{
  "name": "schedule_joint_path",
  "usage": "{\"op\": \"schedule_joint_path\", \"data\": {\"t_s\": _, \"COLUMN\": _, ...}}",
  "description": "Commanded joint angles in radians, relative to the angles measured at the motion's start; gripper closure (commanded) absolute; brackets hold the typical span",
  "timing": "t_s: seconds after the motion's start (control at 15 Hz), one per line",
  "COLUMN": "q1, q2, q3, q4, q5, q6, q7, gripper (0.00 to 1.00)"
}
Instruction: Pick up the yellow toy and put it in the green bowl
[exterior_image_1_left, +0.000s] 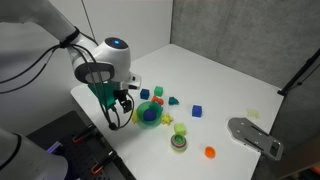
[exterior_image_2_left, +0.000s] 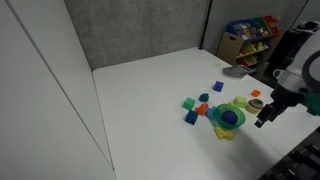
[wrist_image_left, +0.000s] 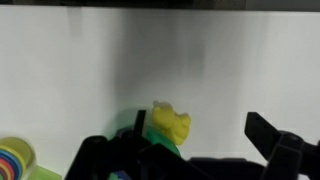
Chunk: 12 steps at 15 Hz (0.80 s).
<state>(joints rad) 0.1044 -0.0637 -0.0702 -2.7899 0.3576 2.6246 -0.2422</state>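
Wrist view: gripper jaws wide apart, yellow toy lower centre between them. Green bowl adjacent in exterior view. Centre, close gently, lift above rim.

White table — grey backdrop panels behind; shelf of colourful toys beyond.

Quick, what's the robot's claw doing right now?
Gripper: open, jaws wide apart, holding nothing; the yellow toy shows between them in the wrist view, ungripped.
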Motion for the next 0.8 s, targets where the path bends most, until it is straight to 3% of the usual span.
{"op": "schedule_joint_path", "data": {"t_s": 0.0, "q1": -0.01, "q2": 0.025, "q3": 0.04, "q4": 0.004, "q5": 0.086, "q6": 0.019, "q7": -0.048, "gripper": 0.0}}
{"op": "schedule_joint_path", "data": {"t_s": 0.27, "q1": -0.027, "q2": 0.058, "q3": 0.055, "q4": 0.011, "q5": 0.017, "q6": 0.039, "q7": 0.02, "gripper": 0.0}}
{"op": "schedule_joint_path", "data": {"t_s": 0.73, "q1": -0.038, "q2": 0.222, "q3": 0.099, "q4": 0.073, "q5": 0.016, "q6": 0.161, "q7": 0.054, "gripper": 0.0}}
